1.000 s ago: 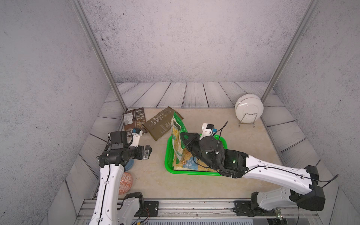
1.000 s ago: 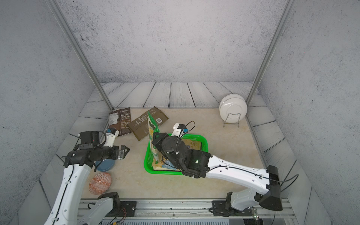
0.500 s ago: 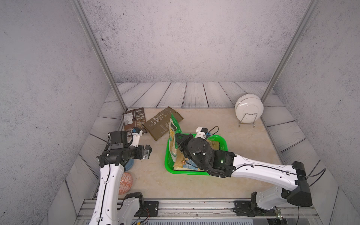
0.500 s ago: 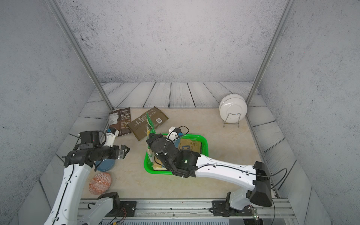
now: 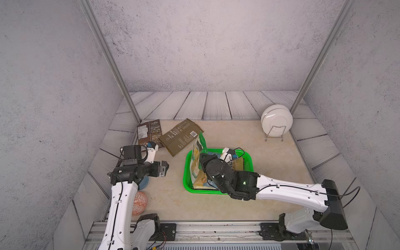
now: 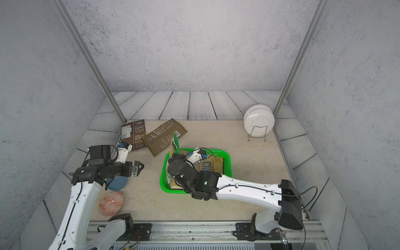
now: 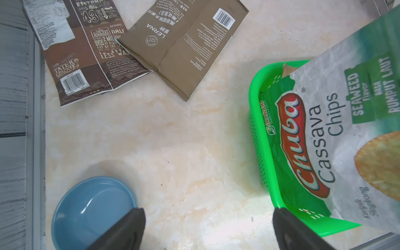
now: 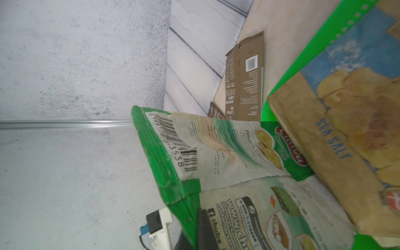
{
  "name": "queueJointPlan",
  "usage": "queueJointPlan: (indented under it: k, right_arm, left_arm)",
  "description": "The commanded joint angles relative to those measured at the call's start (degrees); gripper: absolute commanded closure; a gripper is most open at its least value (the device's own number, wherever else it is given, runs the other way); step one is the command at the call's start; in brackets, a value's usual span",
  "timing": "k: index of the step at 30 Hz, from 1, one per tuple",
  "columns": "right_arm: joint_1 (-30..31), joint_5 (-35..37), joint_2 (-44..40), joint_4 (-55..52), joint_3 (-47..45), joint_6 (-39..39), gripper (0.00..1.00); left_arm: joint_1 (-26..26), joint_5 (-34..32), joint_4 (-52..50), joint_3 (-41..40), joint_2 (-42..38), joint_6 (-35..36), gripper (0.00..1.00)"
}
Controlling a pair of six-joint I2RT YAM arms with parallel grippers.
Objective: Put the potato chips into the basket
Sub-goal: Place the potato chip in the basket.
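My left gripper (image 7: 208, 211) hangs wide and empty left of the basket (image 5: 185, 173). My right gripper (image 8: 202, 218) pinches the green bag (image 5: 198, 151), on edge inside the basket's left wall beside bags already in. Beyond the basket, the brown bag (image 5: 149, 132) and the olive bag (image 5: 179, 136) wait. Since a second ago the right arm has come down and the green bag has sunk slightly.

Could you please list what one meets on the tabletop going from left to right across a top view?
In a top view: brown chip bag → olive chip bag → green basket → white plates in their rack.
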Motion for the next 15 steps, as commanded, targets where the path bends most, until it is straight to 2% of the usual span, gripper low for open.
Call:
queueJointPlan:
  k: [1, 3, 8, 11, 13, 15]
  right_arm:
    - [0.36, 6.08, -6.72, -4.2, -2.82, 2.65, 1.0]
    - [0.33, 7.52, -9.75, -6.14, -6.06, 3.34, 0.98]
    - [0.32, 11.61, -17.69, -11.84, -13.28, 4.3, 0.78]
    - [0.34, 15.39, -22.98, -18.29, -16.52, 4.1, 0.69]
    - [0.32, 18.4, -26.57, -21.32, -18.84, 1.87, 0.66]
    - [0.28, 21.48, -30.24, -17.45, -21.85, -8.47, 0.63]
  left_arm:
    - [0.52, 0.13, -0.07, -0.52, 0.19, -0.26, 0.02]
    - [0.44, 0.17, -0.07, -0.55, 0.13, -0.3, 0.02]
    - [0.41, 0.48, -0.08, -0.49, 0.13, -0.16, 0.02]
    - [0.46, 0.63, -0.17, -0.48, 0.11, -0.13, 0.02]
    - [0.48, 0.65, -0.15, -0.54, -0.02, -0.01, 0.02]
    - [0.41, 0.74, -0.15, -0.48, -0.05, -0.02, 0.02]
